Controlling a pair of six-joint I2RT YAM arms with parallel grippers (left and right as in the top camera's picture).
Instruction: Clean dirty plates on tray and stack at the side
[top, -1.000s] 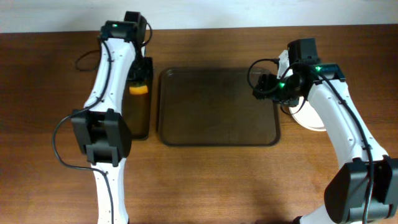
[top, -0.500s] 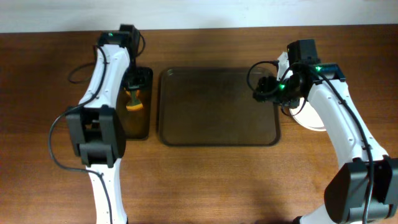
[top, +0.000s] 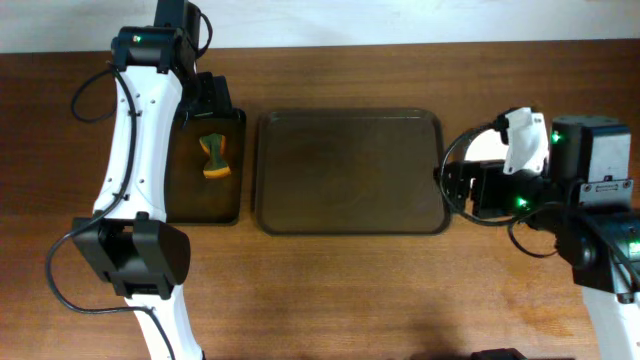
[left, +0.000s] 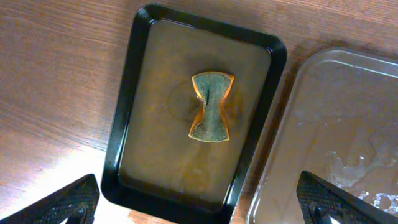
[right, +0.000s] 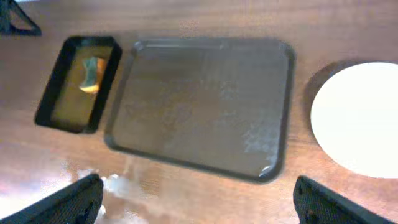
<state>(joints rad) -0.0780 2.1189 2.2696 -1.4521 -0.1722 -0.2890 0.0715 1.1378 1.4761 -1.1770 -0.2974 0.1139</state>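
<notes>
Left gripper (left: 199, 200): fingers spread wide, holding nothing, touching nothing; it hangs over the black tray (left: 123, 124).
Right gripper (right: 199, 200): fingers wide apart too, with nothing between them, high above the table's right side.
Plates (right: 360, 118): a clean white round face lies on the wood just right of the tray, apart from its rim (how many are stacked there cannot be told; the overhead view hides them behind the right arm).
Tray (top: 350, 226): large, dark brown, mid-table, its floor smeared with wet streaks.
Sponge (left: 210, 107): orange-edged, pinched at the waist, flat in the black tray.
Table (top: 350, 290): reddish-brown wood, with a pale strip beyond its far edge.
</notes>
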